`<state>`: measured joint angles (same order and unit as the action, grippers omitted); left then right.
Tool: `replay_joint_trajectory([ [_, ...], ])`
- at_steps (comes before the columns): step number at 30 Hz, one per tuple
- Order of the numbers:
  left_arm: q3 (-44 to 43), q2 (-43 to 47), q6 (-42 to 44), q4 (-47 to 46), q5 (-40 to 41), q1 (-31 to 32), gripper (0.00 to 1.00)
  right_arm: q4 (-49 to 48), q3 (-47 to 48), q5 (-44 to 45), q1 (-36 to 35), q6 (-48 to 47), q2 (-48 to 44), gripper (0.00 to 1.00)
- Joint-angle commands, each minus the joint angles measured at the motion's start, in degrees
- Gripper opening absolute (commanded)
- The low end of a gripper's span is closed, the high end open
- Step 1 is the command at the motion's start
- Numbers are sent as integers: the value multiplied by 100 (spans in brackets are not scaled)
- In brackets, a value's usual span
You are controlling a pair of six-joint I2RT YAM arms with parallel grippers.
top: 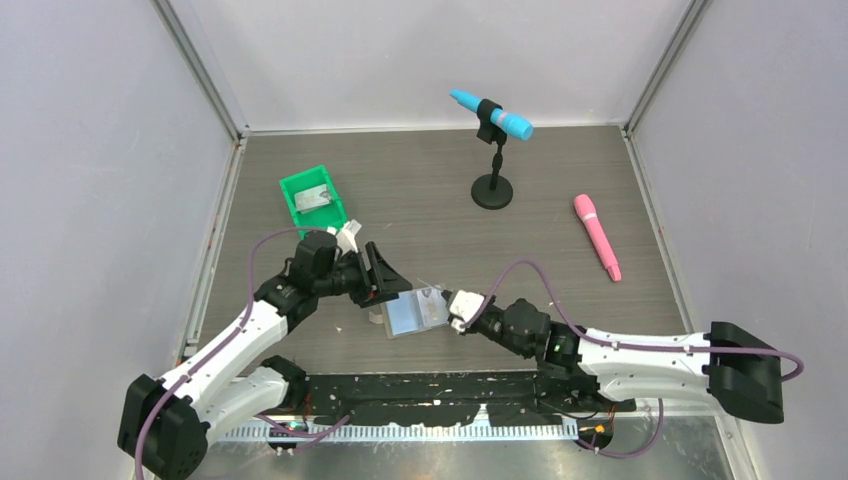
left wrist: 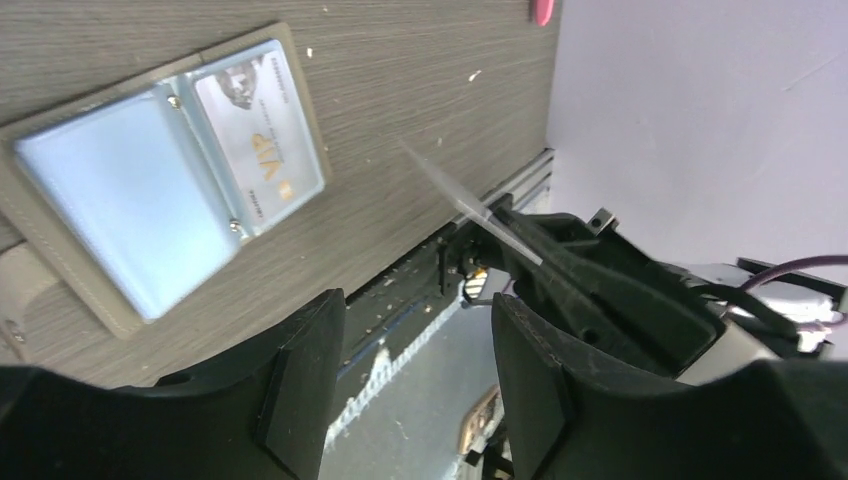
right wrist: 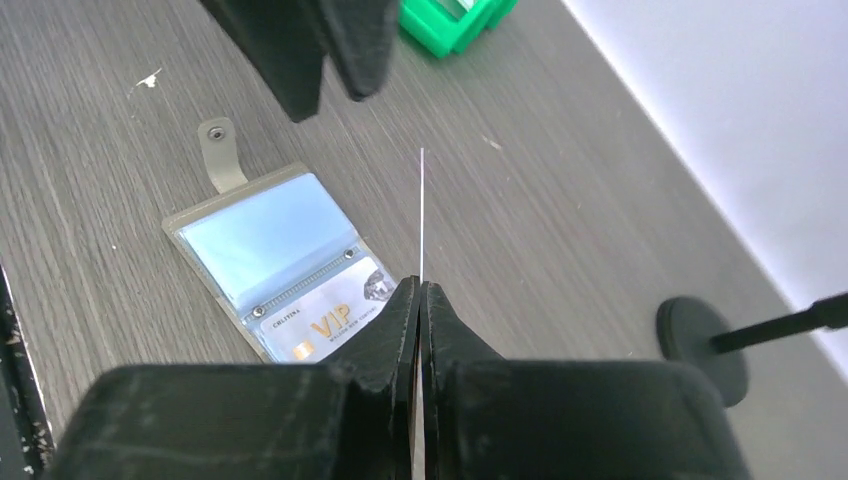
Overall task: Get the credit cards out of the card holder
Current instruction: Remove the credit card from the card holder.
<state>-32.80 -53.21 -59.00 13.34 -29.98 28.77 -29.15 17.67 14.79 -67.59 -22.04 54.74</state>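
My right hand [right wrist: 420, 290] is clamped shut on a thin, pale plastic credit card [right wrist: 422, 215], seen edge-on and held up off the grey wood-grain tabletop [top: 420, 180]. The grey bifold card holder [top: 415, 315] lies open and flat by the tabletop's near edge, about midway along it, with a silver VIP card [left wrist: 265, 140] in one pale blue pocket. My left hand [left wrist: 415, 300] hangs near it, jaws apart, holding nothing.
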Motion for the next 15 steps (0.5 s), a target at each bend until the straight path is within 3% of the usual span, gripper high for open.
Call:
replay_joint_trajectory([
  [1, -73, 148, -559, -464, -390, 31, 58, -1091, 11, 654, -385, -1414, 17, 5],
  [11, 555, 26, -1434, -1940, -593, 66, 59, -1311, 333, 1433, -1229, -2303, 720, 5],
  [15, 663, -133, -1513, -2100, -607, 90, 56, -1457, 413, 1679, -1468, -2444, 950, 5],
])
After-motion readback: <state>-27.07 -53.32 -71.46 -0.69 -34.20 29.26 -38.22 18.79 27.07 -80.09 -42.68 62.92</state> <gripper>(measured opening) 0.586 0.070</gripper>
